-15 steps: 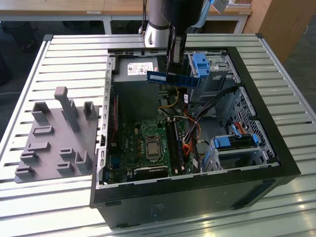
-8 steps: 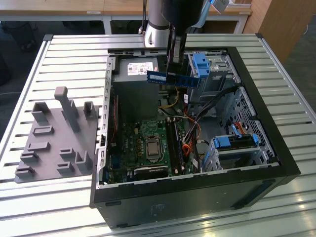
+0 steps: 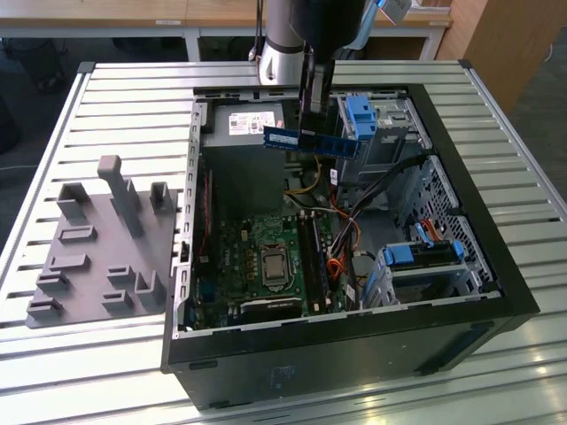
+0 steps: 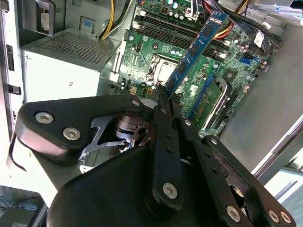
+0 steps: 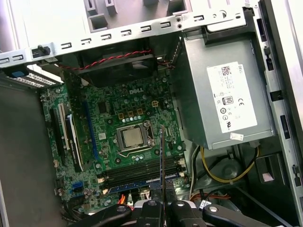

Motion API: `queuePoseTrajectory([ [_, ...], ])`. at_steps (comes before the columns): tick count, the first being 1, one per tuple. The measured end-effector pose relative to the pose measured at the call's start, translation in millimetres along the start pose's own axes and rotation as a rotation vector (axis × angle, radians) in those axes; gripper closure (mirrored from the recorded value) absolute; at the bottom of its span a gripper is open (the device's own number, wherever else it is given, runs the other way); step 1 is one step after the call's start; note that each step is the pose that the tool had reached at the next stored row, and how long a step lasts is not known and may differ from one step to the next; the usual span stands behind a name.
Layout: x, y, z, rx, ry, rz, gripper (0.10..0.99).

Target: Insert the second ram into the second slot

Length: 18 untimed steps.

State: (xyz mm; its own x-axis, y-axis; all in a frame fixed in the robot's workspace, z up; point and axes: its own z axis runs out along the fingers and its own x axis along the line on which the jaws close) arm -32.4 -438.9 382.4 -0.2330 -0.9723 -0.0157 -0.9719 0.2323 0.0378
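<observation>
While the robot arm hangs over the big black open computer case (image 3: 496, 257), we see its black gripper (image 3: 312, 131) holding the second ram (image 3: 341, 146), a thin, flat, long blue circuit-board stick with a white label. The fingers (image 4: 166, 124) are pinching the stick tight. In the exterior view the stick lies level in the air, up above the case, near the grey metal power box (image 3: 244, 124) and the blue plastic drive clip (image 3: 359, 115). It touches nothing but the fingers.

Down in the case lies the green motherboard (image 3: 239, 257). Its long black slots (image 3: 310, 252) run side by side next to the square silver chip (image 5: 131, 137). The stick is not in any slot; it is well above them. In the first wrist view we look at the stick from its thin edge (image 5: 162, 161), and it crosses over the slots. A blue strip (image 5: 142, 181) lies along the slots there, and we cannot tell what it is.

The case sits on a worktop (image 3: 133, 97) of silver metal slats. A grey plastic holder with posts (image 3: 97, 257) rests on the slats on the exterior view's left, just beside the case.
</observation>
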Motion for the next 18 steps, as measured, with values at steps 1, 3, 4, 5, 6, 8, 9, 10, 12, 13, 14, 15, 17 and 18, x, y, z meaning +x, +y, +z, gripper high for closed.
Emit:
queuePoseTrajectory([
  [1, 0.0, 0.0, 0.0, 0.000, 0.0000, 0.001, 0.949],
  [3, 0.0, 0.0, 0.0, 0.000, -0.0001, 0.003, 0.949],
  [4, 0.0, 0.0, 0.0, 0.000, -0.0002, 0.004, 0.949],
  [5, 0.0, 0.0, 0.0, 0.000, -0.0002, 0.005, 0.949],
  [6, 0.0, 0.0, 0.0, 0.000, -0.0003, 0.006, 0.949],
  [8, 0.0, 0.0, 0.0, 0.000, -0.0003, 0.008, 0.949],
  [9, 0.0, 0.0, 0.0, 0.000, -0.0004, 0.009, 0.949],
  [10, 0.0, 0.0, 0.0, 0.000, -0.0004, 0.011, 0.949],
  [12, 0.0, 0.0, 0.0, 0.000, -0.0006, 0.013, 0.949],
  [13, 0.0, 0.0, 0.0, 0.000, -0.0005, 0.015, 0.949],
  [14, 0.0, 0.0, 0.0, 0.000, -0.0006, 0.016, 0.949],
  [15, 0.0, 0.0, 0.0, 0.000, -0.0007, 0.017, 0.949],
  [17, 0.0, 0.0, 0.0, 0.000, -0.0008, 0.020, 0.949],
  [18, 0.0, 0.0, 0.0, 0.000, -0.0009, 0.022, 0.949],
])
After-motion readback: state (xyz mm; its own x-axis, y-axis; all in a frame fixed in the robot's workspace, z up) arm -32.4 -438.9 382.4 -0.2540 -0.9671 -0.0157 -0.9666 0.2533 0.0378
